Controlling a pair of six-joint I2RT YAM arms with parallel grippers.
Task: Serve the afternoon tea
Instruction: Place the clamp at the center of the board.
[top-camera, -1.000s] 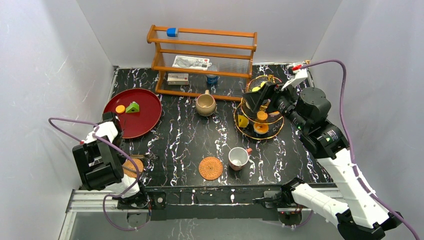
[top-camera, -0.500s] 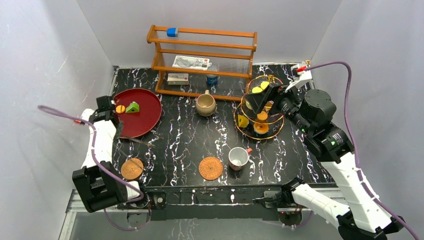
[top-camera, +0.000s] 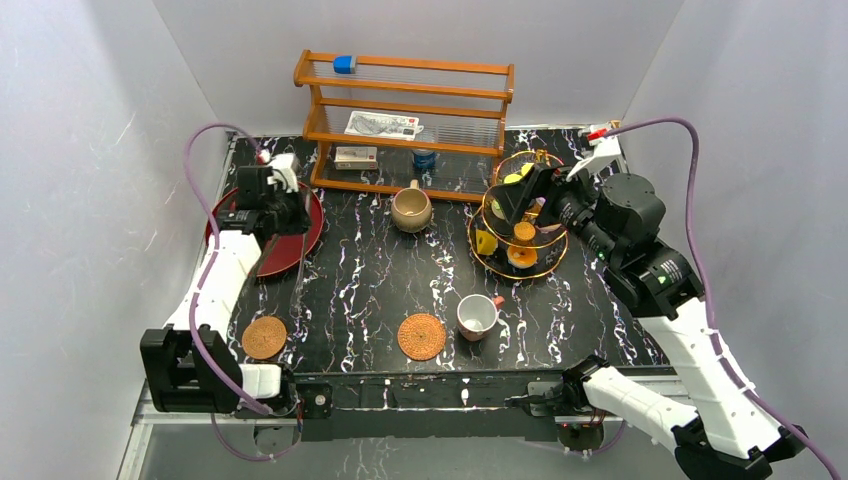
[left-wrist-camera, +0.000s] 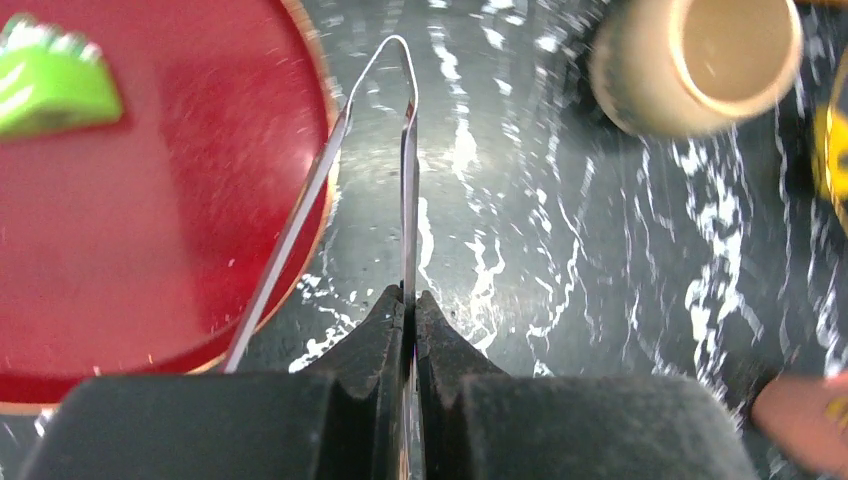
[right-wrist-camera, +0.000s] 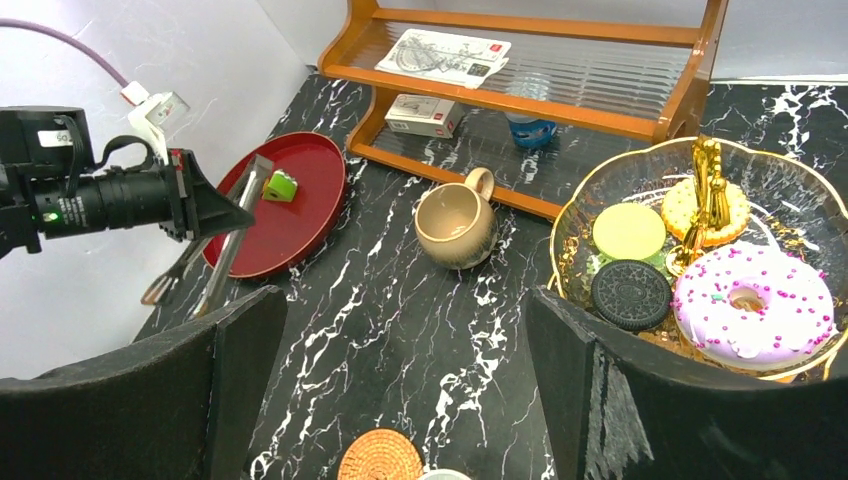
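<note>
Our left end effector (left-wrist-camera: 410, 300) is clamped on 1 arm of thin metal tongs (left-wrist-camera: 405, 150) and hangs above the red tray's (left-wrist-camera: 150, 250) rim, we judge to move the tongs to another place; the green wedge pastry (left-wrist-camera: 50, 85) lies on that tray. Our right end effector (right-wrist-camera: 400, 320) stands wide apart and empty, far right of the tray. It is beside the gold-rimmed stand (right-wrist-camera: 620, 165), which holds a pink sprinkled donut (right-wrist-camera: 750, 300) and a black biscuit (right-wrist-camera: 630, 295).

White-and-black arms (top-camera: 215, 285), purple cables (top-camera: 650, 122)

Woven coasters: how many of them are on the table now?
2. One coaster lies at the front left, beside the left arm's base; the other lies just left of the white cup. No others show.
</note>
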